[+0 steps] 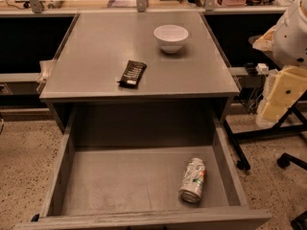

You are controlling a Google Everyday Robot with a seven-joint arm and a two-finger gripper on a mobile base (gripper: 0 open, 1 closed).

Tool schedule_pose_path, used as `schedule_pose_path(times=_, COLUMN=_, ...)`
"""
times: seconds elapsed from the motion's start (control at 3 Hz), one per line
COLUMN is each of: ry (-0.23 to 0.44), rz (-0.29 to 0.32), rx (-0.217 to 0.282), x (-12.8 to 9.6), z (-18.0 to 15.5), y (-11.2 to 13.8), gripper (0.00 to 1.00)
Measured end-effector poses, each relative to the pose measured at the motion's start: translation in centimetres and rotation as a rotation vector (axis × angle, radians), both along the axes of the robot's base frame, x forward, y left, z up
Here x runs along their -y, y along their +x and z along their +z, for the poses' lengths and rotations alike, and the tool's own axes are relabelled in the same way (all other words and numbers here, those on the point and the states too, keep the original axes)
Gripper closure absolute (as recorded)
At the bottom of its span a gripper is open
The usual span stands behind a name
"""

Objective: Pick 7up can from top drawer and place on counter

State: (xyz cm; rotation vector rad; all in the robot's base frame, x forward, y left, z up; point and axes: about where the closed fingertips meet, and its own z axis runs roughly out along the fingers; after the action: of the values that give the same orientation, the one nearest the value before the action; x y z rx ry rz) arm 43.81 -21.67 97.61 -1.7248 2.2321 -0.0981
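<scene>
The 7up can (193, 180) lies on its side on the bottom of the open top drawer (120, 181), near the drawer's right wall and front. It is silver-white with green and red marks. The grey counter (96, 47) is above and behind the drawer. My white arm comes in at the right edge, and my gripper (284, 94) hangs beside the counter's right side, far from the can and above the floor. It holds nothing that I can see.
A white bowl (171, 37) stands on the counter at the back right. A flat black snack packet (133, 74) lies near the counter's front middle. Black chair legs and wheels (249, 143) stand on the speckled floor at the right. Cluttered shelves run along the back.
</scene>
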Motion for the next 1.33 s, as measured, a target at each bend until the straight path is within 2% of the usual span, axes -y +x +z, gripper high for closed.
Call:
schedule_pose_path(times=0.33, ry=0.000, rz=0.000, rx=0.000, x=0.0, z=0.0, y=0.0, gripper=0.00)
schedule_pose_path(times=0.67, ry=-0.083, rz=0.053, rx=-0.050, x=-0.1, z=-2.4, y=0.4, gripper=0.00)
schedule_pose_path(times=1.0, ry=-0.100, rz=0.187, rx=-0.149, x=-0.7, z=-9.0, y=-0.9, gripper=0.00)
schedule_pose_path(times=1.33, ry=-0.022, rz=0.307, rx=-0.209, x=1.8, z=-14.6, y=-5.0, gripper=0.00)
